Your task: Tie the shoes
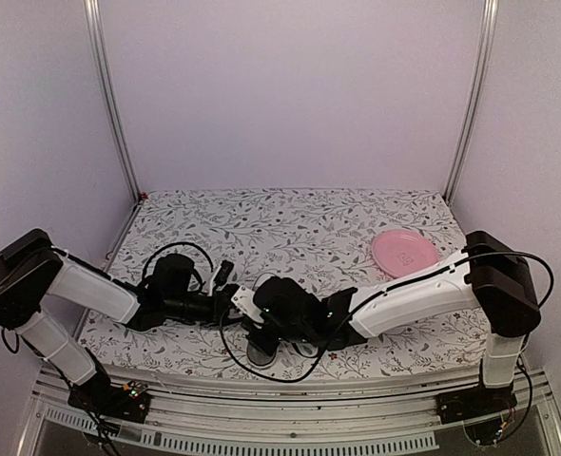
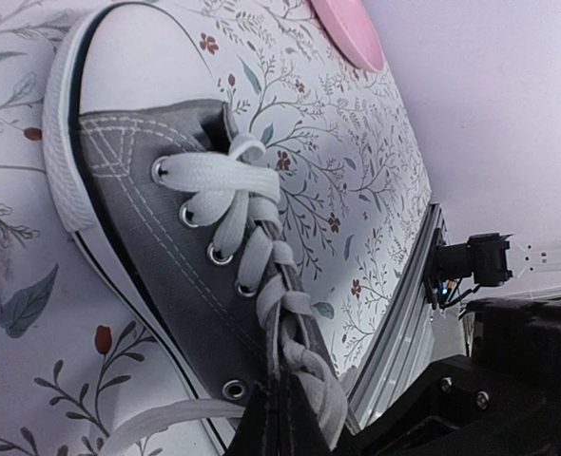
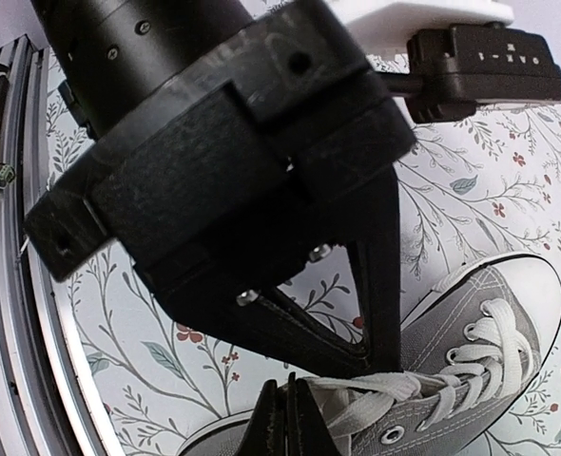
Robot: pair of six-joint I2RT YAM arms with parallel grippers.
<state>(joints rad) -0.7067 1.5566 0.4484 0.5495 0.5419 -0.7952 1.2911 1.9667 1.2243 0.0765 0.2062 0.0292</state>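
The grey canvas sneaker with a white toe cap and white laces lies on the floral cloth. In the top view it is almost wholly hidden under both grippers; only a grey bit shows. My left gripper is shut on a lace strand near the top eyelets; it also shows in the right wrist view, with its tips on the lace. My right gripper is shut on the lace beside it. The two meet over the shoe in the top view, left gripper, right gripper.
A pink round plate lies at the back right of the floral cloth; it also shows in the left wrist view. A loose lace end trails off the shoe. The table's metal front rail runs just in front of the shoe.
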